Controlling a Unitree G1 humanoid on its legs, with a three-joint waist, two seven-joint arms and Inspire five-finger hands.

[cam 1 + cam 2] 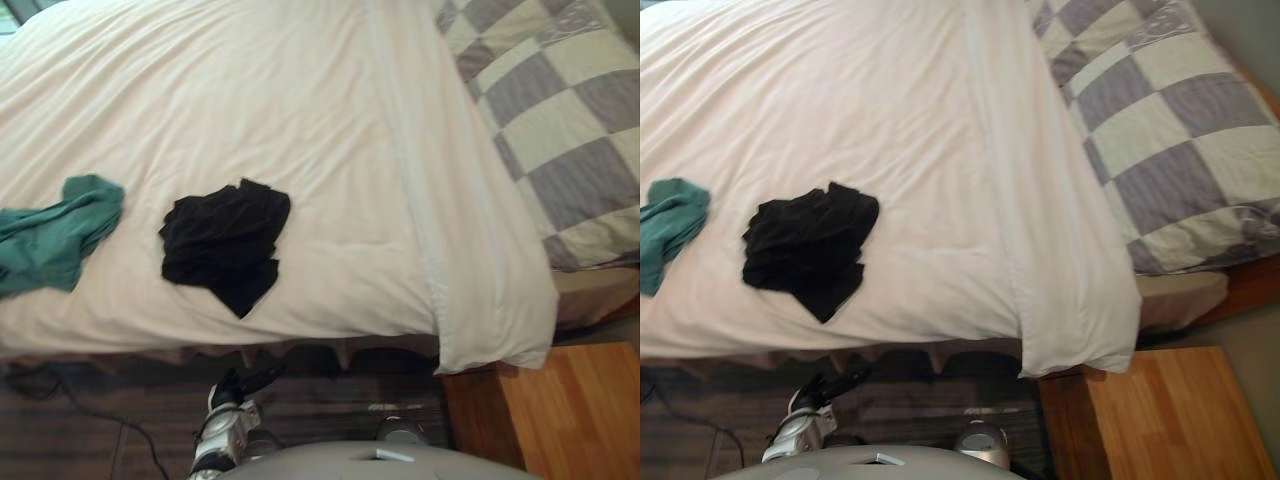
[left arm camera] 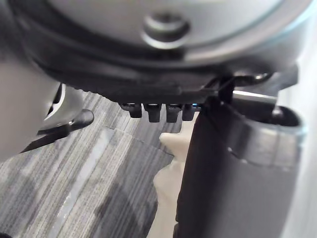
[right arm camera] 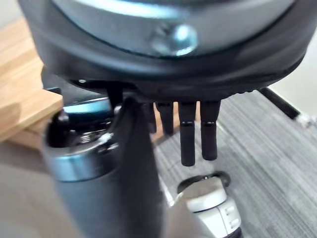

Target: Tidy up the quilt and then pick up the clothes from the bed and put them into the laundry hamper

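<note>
A white quilt lies spread flat over the bed, and its near right corner hangs over the edge. A crumpled black garment rests on it close to the near edge. A green garment lies to its left at the view's border. My left hand hangs low in front of the bed over the floor, below the black garment, fingers relaxed and holding nothing. My right hand hangs beside my body with straight fingers pointing down at the floor, also empty.
Grey-and-cream checked pillows lie at the bed's head on the right. A wooden nightstand stands at the lower right, beside the quilt's hanging corner. A grey wood-plank floor runs along the bed's near side.
</note>
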